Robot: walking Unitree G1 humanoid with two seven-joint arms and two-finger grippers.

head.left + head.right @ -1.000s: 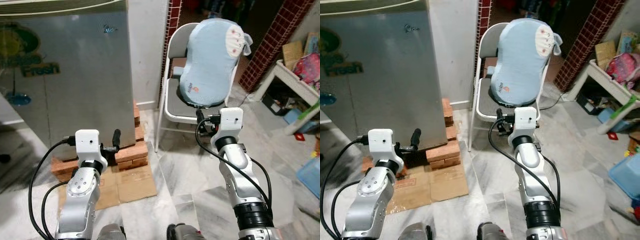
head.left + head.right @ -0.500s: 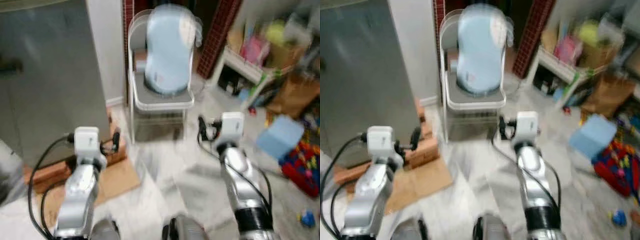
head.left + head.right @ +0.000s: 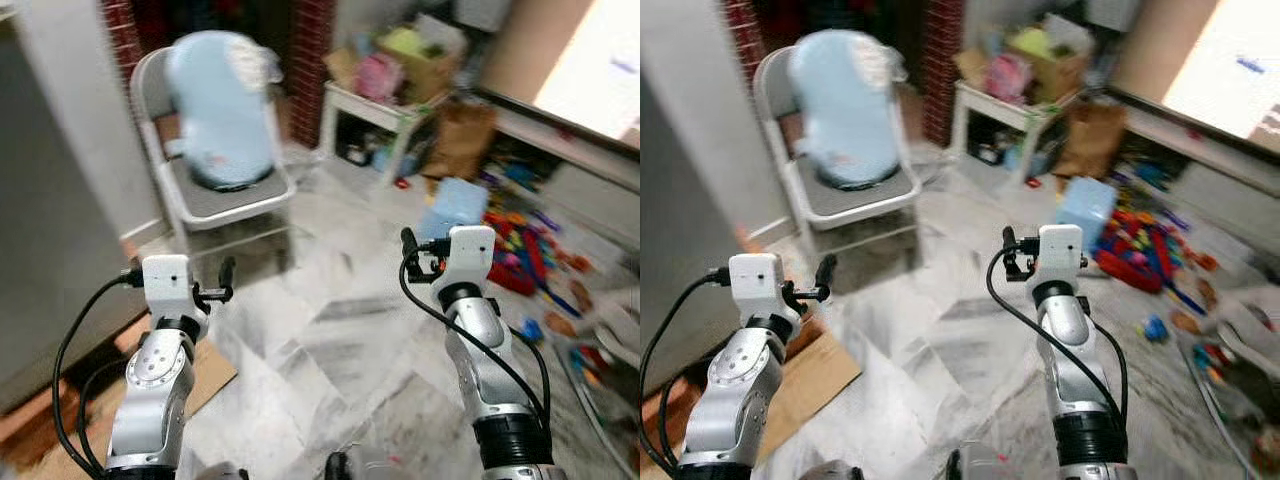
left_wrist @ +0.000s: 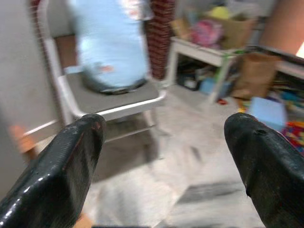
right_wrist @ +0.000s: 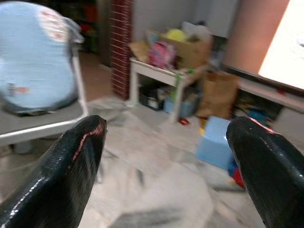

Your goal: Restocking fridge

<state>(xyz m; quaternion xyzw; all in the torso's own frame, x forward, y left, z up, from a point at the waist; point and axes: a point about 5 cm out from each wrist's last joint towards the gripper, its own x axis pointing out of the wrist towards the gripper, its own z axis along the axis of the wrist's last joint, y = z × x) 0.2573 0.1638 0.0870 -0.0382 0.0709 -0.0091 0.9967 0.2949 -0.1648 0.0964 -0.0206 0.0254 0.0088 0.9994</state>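
I hold the left hand (image 4: pixel 161 166) and the right hand (image 5: pixel 164 166) out over the marble floor (image 3: pixel 330 360), both released, fingers spread wide and grasping nothing. The grey fridge (image 3: pixel 40 190) stands at my far left on bricks, beside a white folding chair (image 3: pixel 225 200) carrying a light blue cushion (image 3: pixel 215 115). A white bench (image 3: pixel 385 110) stacked with bags and scattered toys (image 3: pixel 530 250) lie to my right.
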